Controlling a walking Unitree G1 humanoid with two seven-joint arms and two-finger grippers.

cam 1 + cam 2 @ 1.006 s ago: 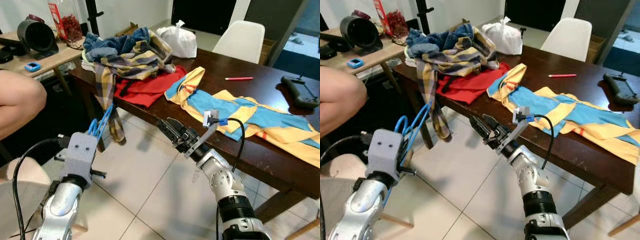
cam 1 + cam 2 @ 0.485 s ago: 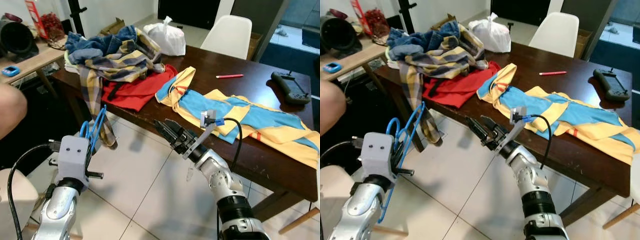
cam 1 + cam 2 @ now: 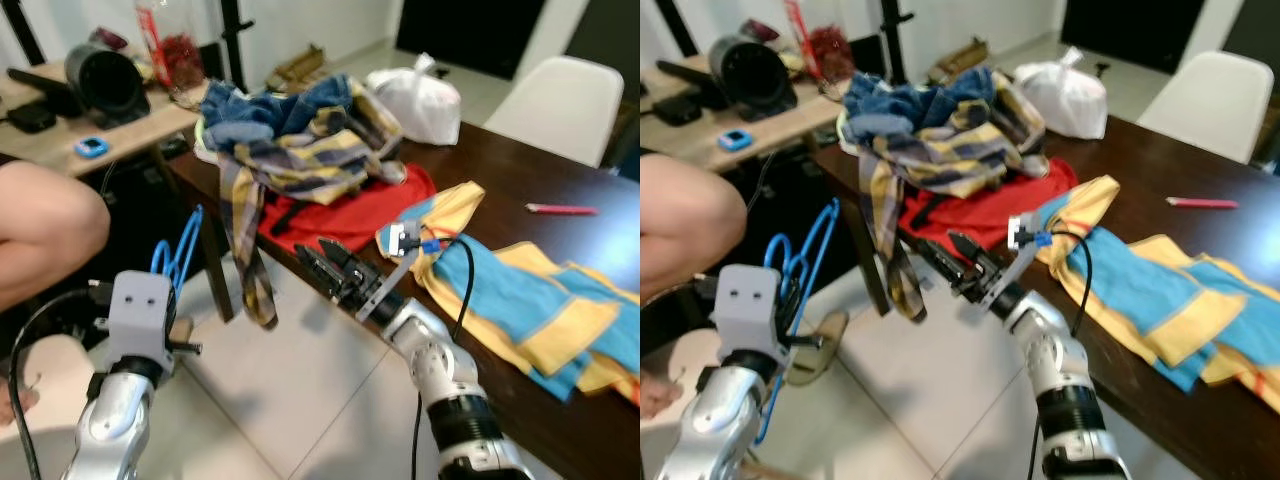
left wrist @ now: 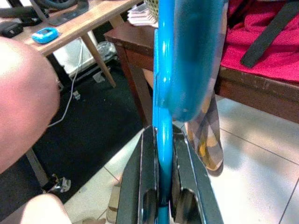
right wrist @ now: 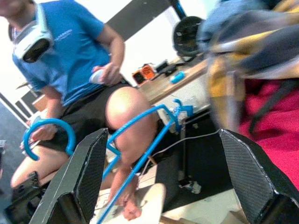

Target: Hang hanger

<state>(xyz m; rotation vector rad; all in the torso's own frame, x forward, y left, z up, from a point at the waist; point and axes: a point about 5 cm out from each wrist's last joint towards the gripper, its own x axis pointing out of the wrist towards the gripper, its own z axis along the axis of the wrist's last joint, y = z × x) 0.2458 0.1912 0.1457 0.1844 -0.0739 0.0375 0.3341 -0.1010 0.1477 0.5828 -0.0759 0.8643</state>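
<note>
Head stereo downward; wrist close-ups.

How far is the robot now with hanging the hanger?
Done: the left gripper is shut on the blue hanger and holds it above the floor, beside the table. In hand: the right gripper is open, beside the red cloth, holding nothing. Left: the hanger is not yet on any rail.

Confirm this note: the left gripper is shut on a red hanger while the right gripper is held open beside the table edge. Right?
Wrong on the colour only. The hanger is blue, as the left wrist view shows, clamped between the left gripper fingers. The right gripper is indeed open beside the table edge.
</note>
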